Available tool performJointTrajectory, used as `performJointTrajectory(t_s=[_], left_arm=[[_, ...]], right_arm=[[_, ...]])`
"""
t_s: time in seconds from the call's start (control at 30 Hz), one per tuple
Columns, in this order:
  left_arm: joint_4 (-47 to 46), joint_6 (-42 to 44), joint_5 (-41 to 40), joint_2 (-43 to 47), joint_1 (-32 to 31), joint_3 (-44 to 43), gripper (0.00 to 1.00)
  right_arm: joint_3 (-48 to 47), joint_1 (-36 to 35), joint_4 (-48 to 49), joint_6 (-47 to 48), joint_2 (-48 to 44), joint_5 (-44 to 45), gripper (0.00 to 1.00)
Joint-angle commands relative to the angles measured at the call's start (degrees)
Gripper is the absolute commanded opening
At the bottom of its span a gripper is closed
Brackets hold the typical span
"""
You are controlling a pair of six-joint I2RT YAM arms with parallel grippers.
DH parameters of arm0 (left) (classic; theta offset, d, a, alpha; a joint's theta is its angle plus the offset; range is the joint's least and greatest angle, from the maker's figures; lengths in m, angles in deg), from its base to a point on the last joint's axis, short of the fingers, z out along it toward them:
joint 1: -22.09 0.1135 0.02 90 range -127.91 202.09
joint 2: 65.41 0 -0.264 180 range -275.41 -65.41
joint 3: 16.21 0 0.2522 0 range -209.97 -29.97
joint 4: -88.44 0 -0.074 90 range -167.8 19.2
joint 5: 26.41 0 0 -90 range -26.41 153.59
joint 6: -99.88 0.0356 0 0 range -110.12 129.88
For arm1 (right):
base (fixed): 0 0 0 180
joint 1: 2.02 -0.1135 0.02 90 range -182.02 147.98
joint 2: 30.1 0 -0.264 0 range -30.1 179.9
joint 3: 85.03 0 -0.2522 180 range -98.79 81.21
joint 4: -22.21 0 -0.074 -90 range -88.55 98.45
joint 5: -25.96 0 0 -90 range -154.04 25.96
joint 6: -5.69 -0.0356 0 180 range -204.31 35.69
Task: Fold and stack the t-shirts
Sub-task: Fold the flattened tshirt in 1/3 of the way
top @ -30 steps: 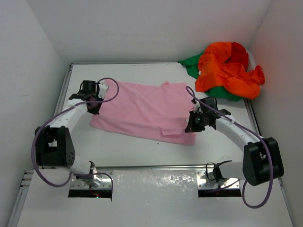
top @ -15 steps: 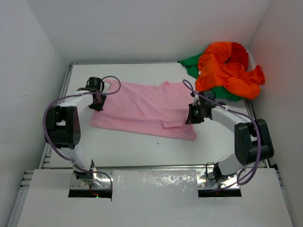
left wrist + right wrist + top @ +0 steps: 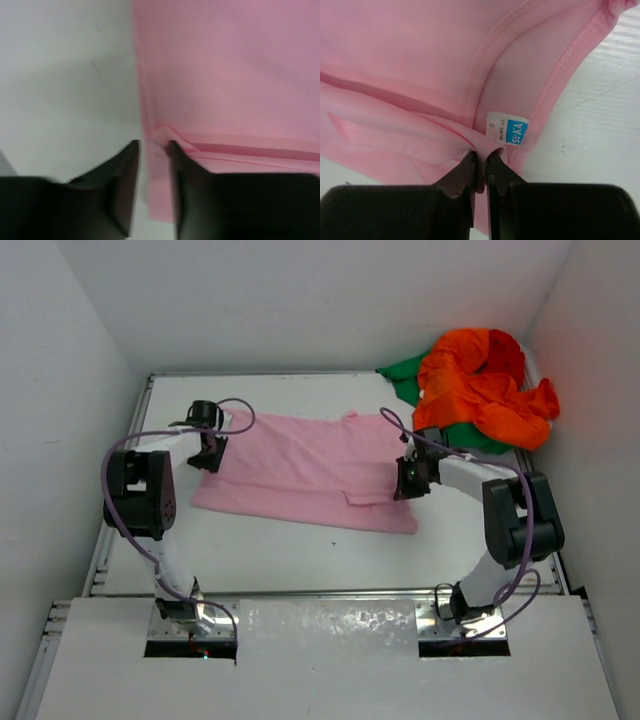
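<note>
The pink t-shirt (image 3: 300, 470) lies spread flat across the middle of the table. My left gripper (image 3: 211, 454) is at its left edge. In the left wrist view the jaws (image 3: 154, 150) stand a little apart, with the pink hem (image 3: 225, 75) lying loose between them. My right gripper (image 3: 408, 481) is at the shirt's right side by the collar. Its jaws (image 3: 482, 157) are shut on a small fold of pink cloth (image 3: 410, 50), just below the white and blue size label (image 3: 507, 129). An orange t-shirt (image 3: 485, 390) lies bunched over a green t-shirt (image 3: 408, 370) at the back right.
White walls close in the table on the left, back and right. A metal rail (image 3: 128, 440) runs along the table's left edge. The crumpled pile in the back right corner reaches almost to my right arm (image 3: 515, 510).
Both arms have drawn their elbows back and up, and the grippers shifted slightly toward the far side with the shirt's edges. The left jaws have parted from the hem.
</note>
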Motion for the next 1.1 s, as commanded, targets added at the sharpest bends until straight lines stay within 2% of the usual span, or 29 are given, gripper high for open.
performJointTrajectory(t_s=[0.0,0.03,0.13,0.17,0.2,0.27,0.33,0.37,0.43,0.57,0.67,0.8,0.87,0.93,0.97,1.0,1.03,1.07], left_arm=[[-4.03,-2.05,-5.33,0.46,0.82,-5.04,0.37],[-3.86,-2.92,-4.9,0.64,3.34,-6.1,0.5],[-2.46,-5.12,-1.74,0.55,7.58,-10.93,0.63],[-1.84,-5.38,-0.26,0.38,8.63,-13.2,0.63],[-0.36,-5.47,0.28,0.37,9.95,-14.01,0.64],[0.79,-4.86,1.6,1.07,10.75,-13.76,0.63],[1.76,-3.02,6.95,4.14,10.67,-10.87,0.63],[1.94,-2.58,11.06,6.42,10.75,-7.11,0.63],[3.78,-1.7,13.64,7.75,10.75,-3.92,0.64],[3.62,-0.2,17.51,9.77,10.75,4.15,0.64],[3.17,-0.11,18.21,8.64,10.75,5.32,0.64],[2.56,-0.81,19.27,5.57,10.75,4.71,0.65],[2.73,-0.99,20.84,3.55,10.58,4.7,0.63],[2.56,-1.34,20.94,2.23,10.66,5.32,0.55],[2.47,-1.43,21.2,1.87,10.66,5.67,0.5],[2.47,-1.35,21.64,1.78,10.66,5.93,0.38],[2.38,-1.26,23.38,1.87,10.66,6.98,0.31],[2.38,-0.82,24.36,2.04,10.66,7.51,0.18]], right_arm=[[-3.74,1.22,0.73,0.77,0.93,5.46,0.12],[-4.7,1.83,0.38,0.68,1.11,6.86,0.16],[-7.25,2.45,-0.85,0.95,1.55,7.75,0.31],[-7.87,2.46,-1.46,1.47,1.55,8.28,0.41],[-8.66,2.46,-2.17,1.74,1.38,8.63,0.46],[-10.25,2.37,-4.71,2.09,0.59,8.72,0.52],[-10.25,2.46,-7.26,2.18,-2.22,8.9,0.59],[-9.64,2.46,-8.05,1.57,-3.62,9.25,0.62],[-5.8,2.98,-9.11,0.25,-8.09,9.34,0.66],[2.3,3.16,-8.5,-2.82,-13.65,4.07,0.66],[7.67,3.33,-7.81,-4.23,-15.94,4.33,0.66],[13.56,3.69,-1.75,-6.78,-13.93,0.91,0.64],[15.06,3.77,1.33,-8.36,-11.65,-0.06,0.59],[16.29,4.3,3.96,-9.42,-10.67,-0.24,0.52],[16.47,4.39,4.41,-10.03,-10.23,-0.15,0.43],[16.73,4.56,4.5,-10.3,-9.62,0.11,0.38],[16.91,4.83,4.94,-10.3,-9.53,0.37,0.33],[17.08,5.0,5.21,-10.3,-9.53,0.81,0.21]])
